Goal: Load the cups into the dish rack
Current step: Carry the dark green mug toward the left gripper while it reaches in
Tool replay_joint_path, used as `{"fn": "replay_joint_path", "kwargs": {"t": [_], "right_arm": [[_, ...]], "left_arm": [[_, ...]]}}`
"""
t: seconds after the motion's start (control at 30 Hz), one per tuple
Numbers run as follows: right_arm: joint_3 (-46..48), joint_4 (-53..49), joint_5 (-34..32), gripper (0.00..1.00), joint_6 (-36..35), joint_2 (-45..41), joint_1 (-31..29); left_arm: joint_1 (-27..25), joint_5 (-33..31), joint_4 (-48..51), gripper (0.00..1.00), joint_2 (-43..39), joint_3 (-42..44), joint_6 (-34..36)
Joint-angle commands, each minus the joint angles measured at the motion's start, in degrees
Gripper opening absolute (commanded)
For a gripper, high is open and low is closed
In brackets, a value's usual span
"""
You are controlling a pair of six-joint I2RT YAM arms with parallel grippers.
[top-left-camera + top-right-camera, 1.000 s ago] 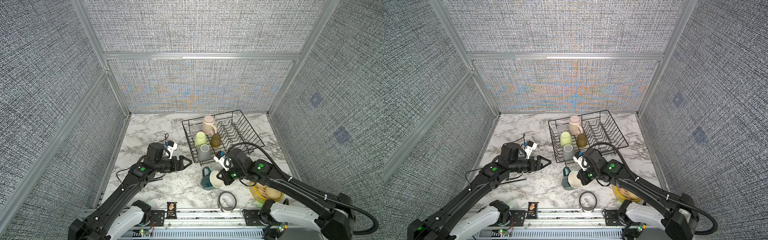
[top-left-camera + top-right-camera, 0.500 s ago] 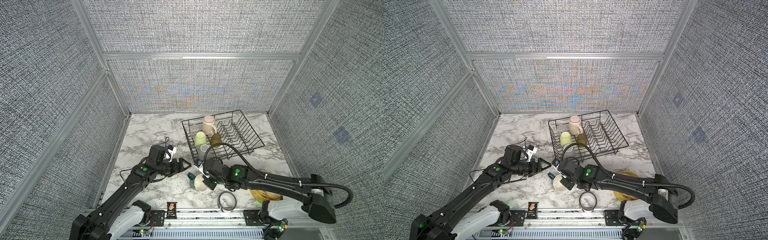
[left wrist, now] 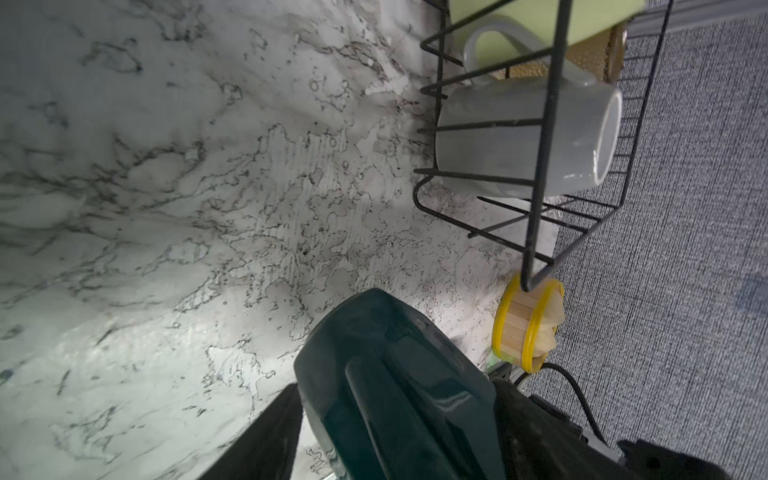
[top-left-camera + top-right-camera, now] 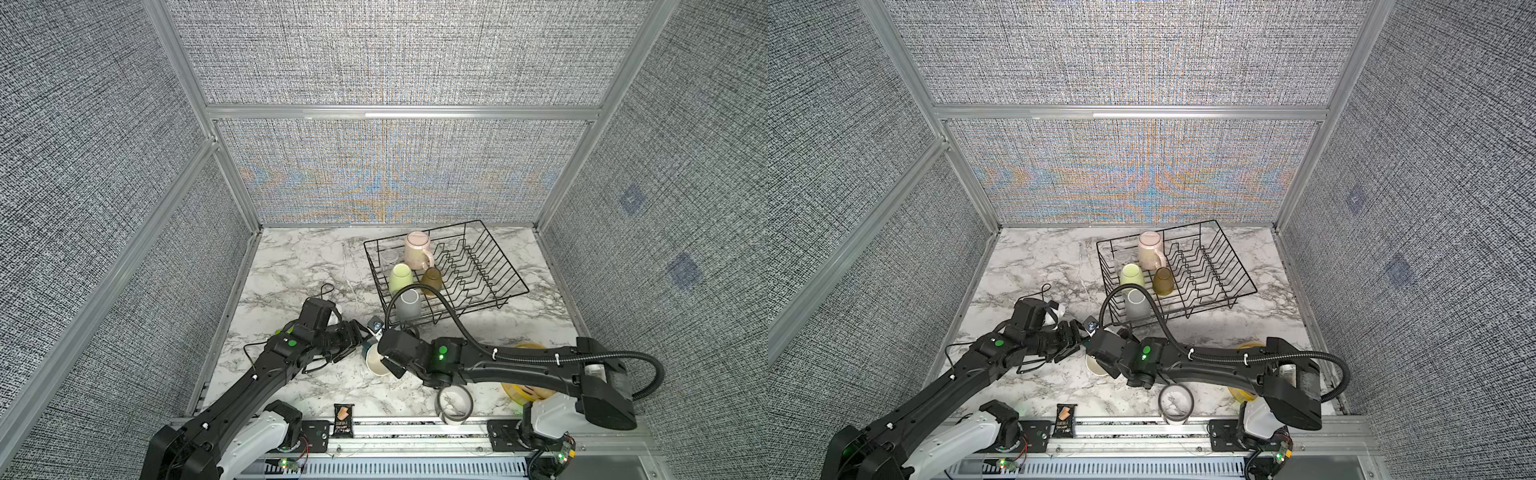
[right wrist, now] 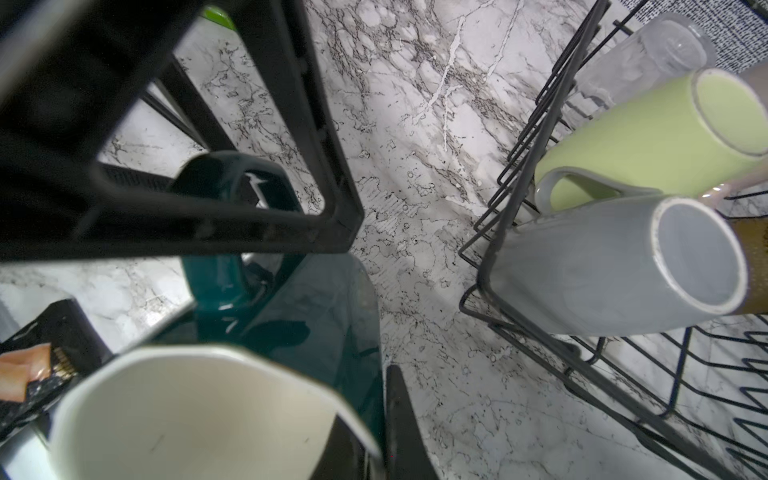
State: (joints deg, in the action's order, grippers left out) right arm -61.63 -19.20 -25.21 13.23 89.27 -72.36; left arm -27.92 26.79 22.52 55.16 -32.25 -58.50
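**Near field.** Both arms reach in from the near edge and meet low over the marble table (image 4: 291,266). The right gripper (image 4: 384,360) is clamped on the rim of the dark teal mug (image 5: 316,316). The mug is tipped, and its cream interior shows in both top views. The left gripper (image 4: 360,337) straddles the mug's opposite end, jaws part-spread; whether they press it cannot be told.

**Far field.** The dish rack (image 4: 504,256) holds five cups in its left section: grey mug (image 4: 408,305), pale green mug (image 4: 401,279), amber tumbler (image 4: 431,281), small clear glass (image 4: 390,255), pink mug (image 4: 417,250).
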Motion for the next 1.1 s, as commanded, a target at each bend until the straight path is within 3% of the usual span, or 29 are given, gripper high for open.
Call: {"fn": "replay_joint_path", "kwargs": {"t": [0.0,0.2,0.57,0.83,0.93,1.07], "right_arm": [[-1.44,4.26,-5.4,0.0,4.83,1.12,-0.54],[-6.73,0.89,-7.2,0.0,6.76,6.24,-1.57],[-10.94,0.41,-10.03,0.0,4.96,10.2,-3.64],[-10.88,2.46,-9.87,0.01,4.64,11.22,-5.51],[-11.05,2.18,-9.79,0.02,4.86,11.75,-5.58],[-11.15,1.84,-9.0,0.1,5.24,11.65,-5.69]], "left_arm": [[0.03,-3.0,0.33,0.64,-0.8,0.72,-5.93],[0.06,-5.51,0.08,0.47,-3.2,2.25,-11.3],[-0.01,-6.44,2.09,0.4,-1.76,2.98,-13.13],[0.0,-8.57,3.24,0.23,0.94,2.46,-12.96],[0.06,-9.25,3.62,0.13,1.09,2.37,-12.67],[0.05,-9.89,4.33,0.0,0.97,2.19,-12.52]]}}
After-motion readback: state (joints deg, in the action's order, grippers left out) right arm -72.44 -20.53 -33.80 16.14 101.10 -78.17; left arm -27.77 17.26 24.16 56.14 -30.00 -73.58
